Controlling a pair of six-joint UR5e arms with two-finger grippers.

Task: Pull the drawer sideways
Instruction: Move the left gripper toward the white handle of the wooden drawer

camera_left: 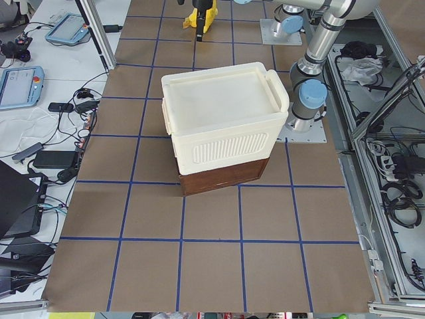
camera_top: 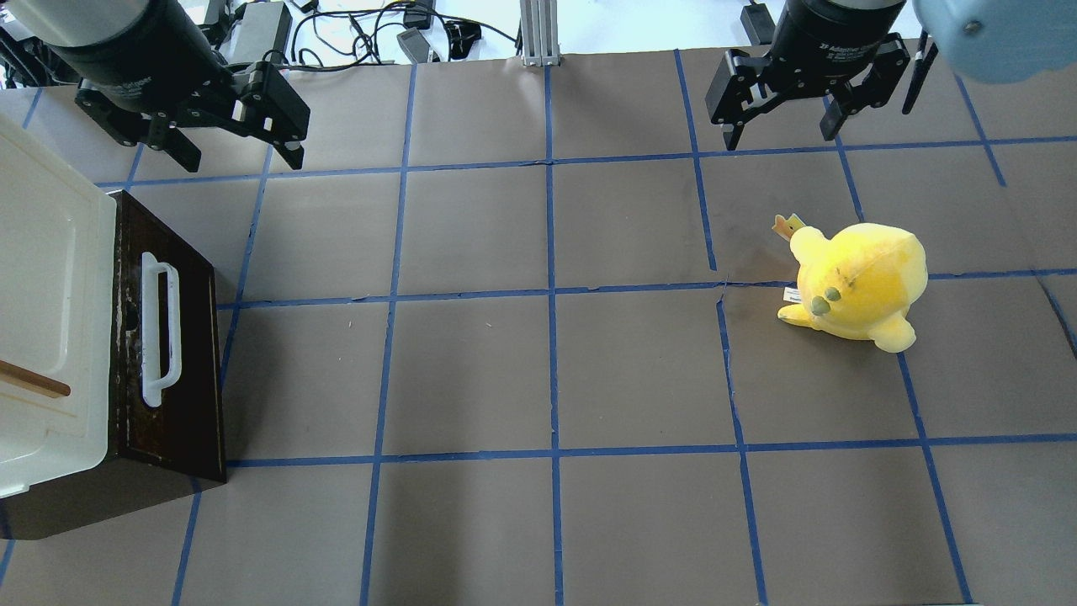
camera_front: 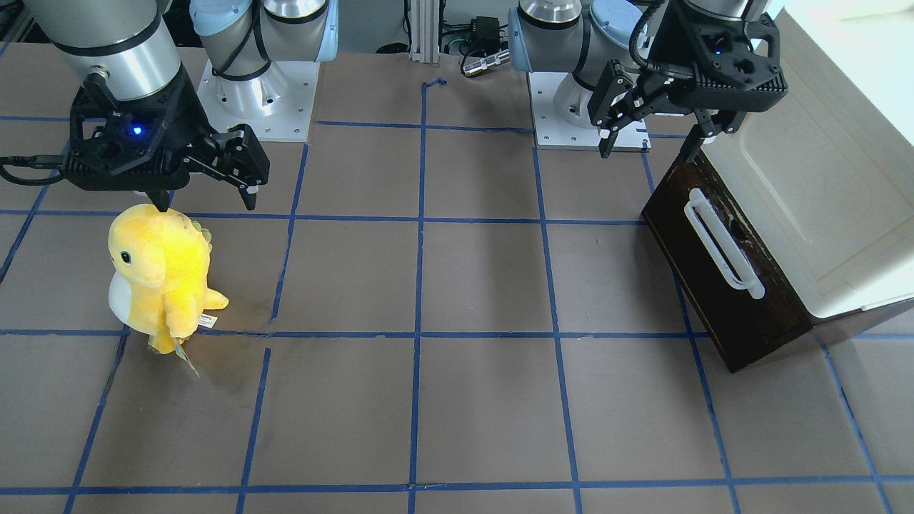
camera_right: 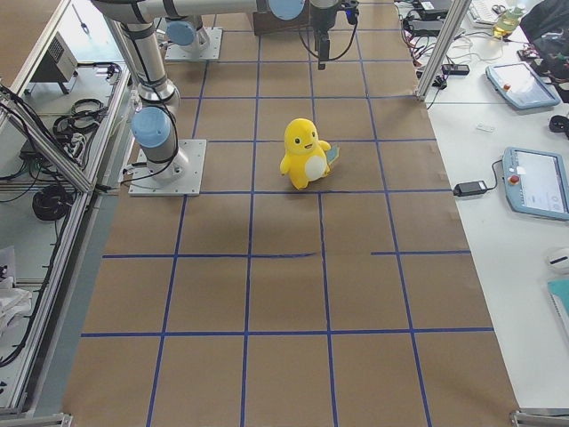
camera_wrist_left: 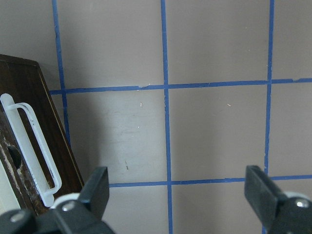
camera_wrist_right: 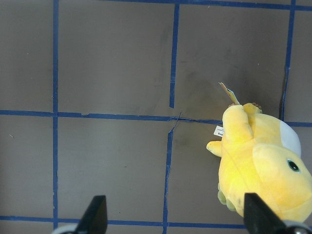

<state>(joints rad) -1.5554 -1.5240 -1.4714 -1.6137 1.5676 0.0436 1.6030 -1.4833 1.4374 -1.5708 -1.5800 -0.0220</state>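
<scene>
Both left tool (camera_top: 244, 160) and right tool (camera_top: 780, 139) gape wide. I'd drop left onto drawer (camera_top: 189, 370) handle (camera_top: 160, 330) at its 7 o'clock overhead, pinch mid-bar, pull toward 3 o'clock.

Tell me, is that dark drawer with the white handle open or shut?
Shut: the drawer front sits against the cream cabinet, with no tray interior showing.

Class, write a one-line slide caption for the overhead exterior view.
Left gripper, open, hangs near the drawer with its white handle; right gripper, open, hangs apart from a yellow plush toy.
</scene>
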